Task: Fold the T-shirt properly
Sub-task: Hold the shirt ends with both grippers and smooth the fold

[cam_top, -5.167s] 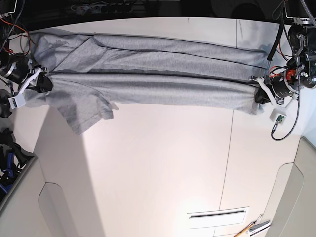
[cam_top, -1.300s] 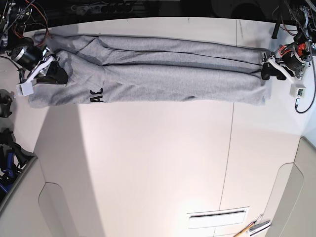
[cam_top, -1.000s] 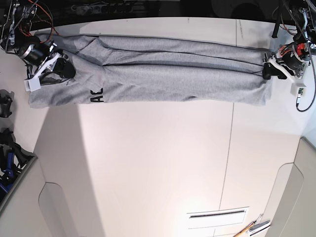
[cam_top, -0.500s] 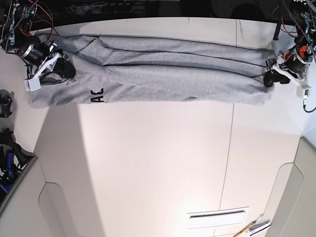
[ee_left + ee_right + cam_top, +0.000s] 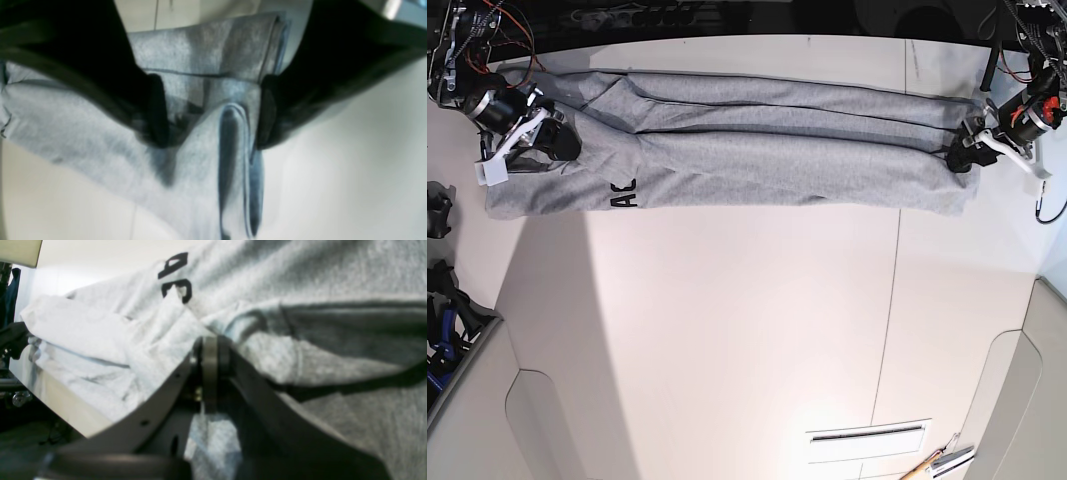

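Observation:
The grey T-shirt (image 5: pixel 767 170) lies as a long folded band across the far part of the white table (image 5: pixel 747 330). Black letters (image 5: pixel 622 193) show near its left end, and they appear again in the right wrist view on the T-shirt (image 5: pixel 333 273) as letters (image 5: pixel 175 276). My right gripper (image 5: pixel 552 140) sits on the left end, and the right wrist view shows this gripper (image 5: pixel 210 350) shut on a fold of cloth. My left gripper (image 5: pixel 960 157) is at the right end. There the gripper (image 5: pixel 211 113) stands open over a ridge of the T-shirt (image 5: pixel 200 166), its dark fingers (image 5: pixel 156 110) apart.
The table's far edge runs just behind the shirt. Dark gear (image 5: pixel 442 300) sits off the table's left side. A slotted plate (image 5: pixel 867 435) and small tools (image 5: pixel 942 462) lie near the front right corner. Cables hang by both arms.
The shirt's front half has been folded back over itself, hiding the loose sleeve and exposing black letters. In the last half second the left gripper slid slightly inward; the right gripper stayed.

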You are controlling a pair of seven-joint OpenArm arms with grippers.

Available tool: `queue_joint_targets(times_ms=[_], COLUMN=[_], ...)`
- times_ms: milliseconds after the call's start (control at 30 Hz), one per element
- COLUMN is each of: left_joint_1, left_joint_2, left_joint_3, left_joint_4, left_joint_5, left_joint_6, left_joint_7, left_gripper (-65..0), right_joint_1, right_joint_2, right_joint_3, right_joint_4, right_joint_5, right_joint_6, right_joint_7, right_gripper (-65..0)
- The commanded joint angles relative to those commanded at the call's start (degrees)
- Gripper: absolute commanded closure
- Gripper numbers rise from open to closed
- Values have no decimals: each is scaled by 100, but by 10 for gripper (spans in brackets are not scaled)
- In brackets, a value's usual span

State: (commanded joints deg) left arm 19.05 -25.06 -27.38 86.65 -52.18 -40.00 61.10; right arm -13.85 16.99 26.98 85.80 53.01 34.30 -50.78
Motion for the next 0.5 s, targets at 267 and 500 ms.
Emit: queue_joint_targets(times_ms=[267,500], left_joint_1=[-2,-17], left_joint_2=[-4,-4], left_joint_3=[2,-409], left_joint_4=[2,332], left_joint_5=[-304,929], left_joint_6=[0,165], left_joint_7=[-280,-1458], left_gripper=[0,0], right_joint_1=[2,0], right_joint_2=[2,0], right_joint_3=[0,28], right_joint_4=[4,98], right_joint_5=[321,872], right_joint_6=[-2,0], right_joint_7=[-11,-328], right_gripper=[0,0])
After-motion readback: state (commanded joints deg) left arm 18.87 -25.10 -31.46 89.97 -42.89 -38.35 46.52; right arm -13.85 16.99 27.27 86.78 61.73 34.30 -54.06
